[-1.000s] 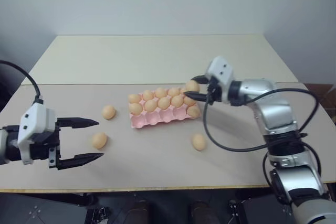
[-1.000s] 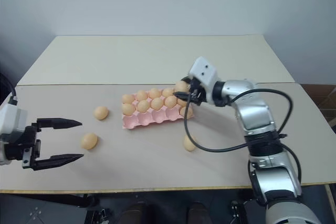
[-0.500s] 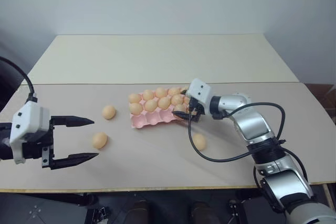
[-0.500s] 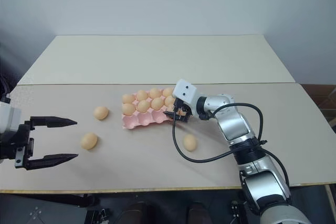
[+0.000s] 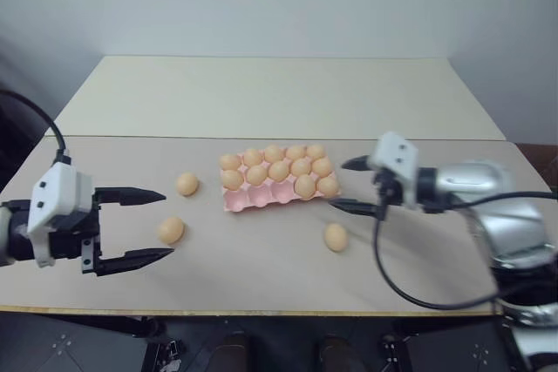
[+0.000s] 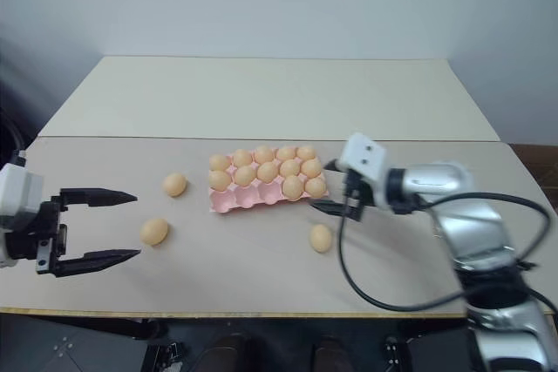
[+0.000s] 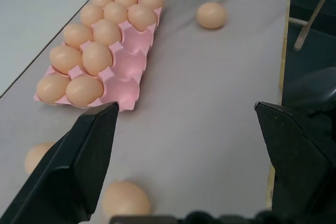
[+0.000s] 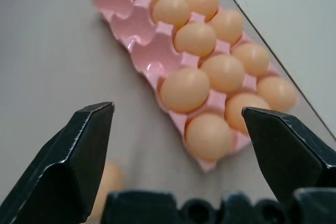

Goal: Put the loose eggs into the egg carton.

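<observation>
Counter (image 5: 261,93) fills mid-frame; carton (image 5: 277,182) at centre, front-row left cups empty. Right pincer (image 5: 349,186), fingers apart, empty, sits right of it; the nearest egg (image 5: 336,237) lies just below-left. Left pincer (image 5: 144,226) gapes beside two eggs (image 5: 171,230).

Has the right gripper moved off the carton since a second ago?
Yes. The right gripper has pulled back toward the robot's right, away from the egg carton, jaws open and empty.
</observation>
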